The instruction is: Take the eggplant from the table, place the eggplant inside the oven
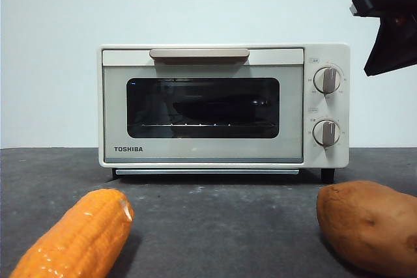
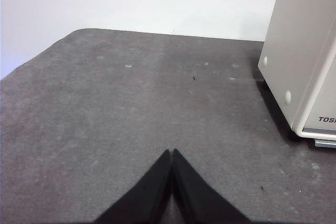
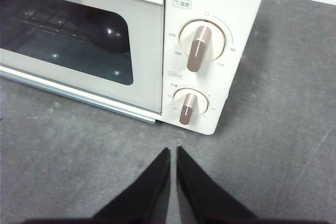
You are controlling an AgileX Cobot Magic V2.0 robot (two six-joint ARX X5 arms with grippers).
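Cream-white boxy Toshiba toaster oven (image 1: 223,105): stands at the back of the dark grey matte bench (image 1: 215,219), door shut; a dark shape shows dimly behind the glass, identity unclear. Glossy purple eggplant: not visible on the bench in any view. Orange corn cob (image 1: 78,236): front left corner. Brown sweet potato (image 1: 371,224): front right corner. Left gripper (image 2: 171,153): jaws pressed together, empty, beside the oven's side wall. Right gripper (image 3: 173,150): jaws pressed together, empty, before the knobs. Step, judged: placement apparently finished; next, confirm the contents.
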